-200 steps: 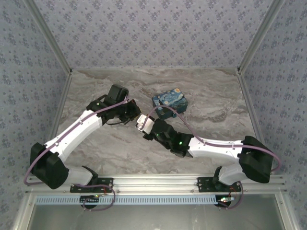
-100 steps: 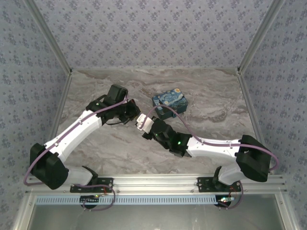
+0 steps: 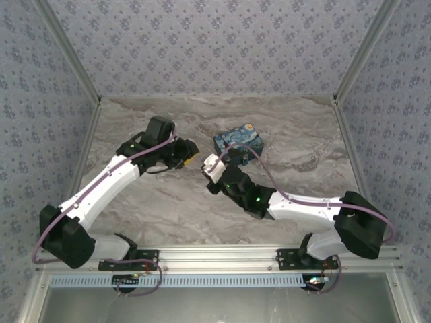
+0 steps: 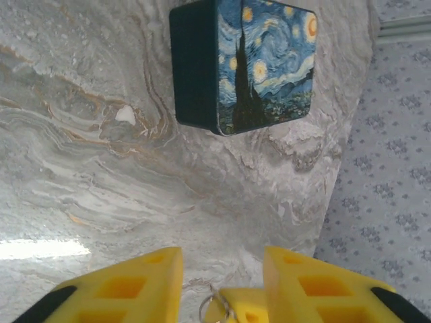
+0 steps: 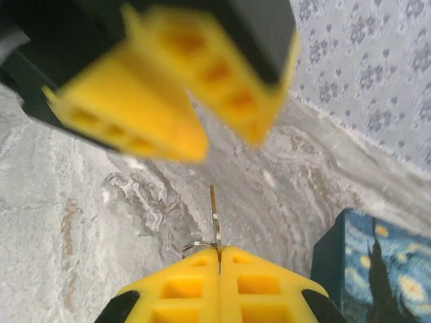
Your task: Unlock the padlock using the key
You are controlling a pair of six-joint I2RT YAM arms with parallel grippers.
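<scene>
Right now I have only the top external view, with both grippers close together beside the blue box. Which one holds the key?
Observer: The right gripper is shut on the key, with the blade sticking out past its fingertips.
Operator: And the left one?
Observer: The left gripper is open, with its fingers apart on either side of the key ring.
Operator: Is the ring pinched too?
Observer: It seems not. In the right wrist view it sits outside the shut fingertips, off to one side.

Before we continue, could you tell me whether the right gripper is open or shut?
Shut: the right gripper fingers meet, pinching a thin metal key between them.
</scene>
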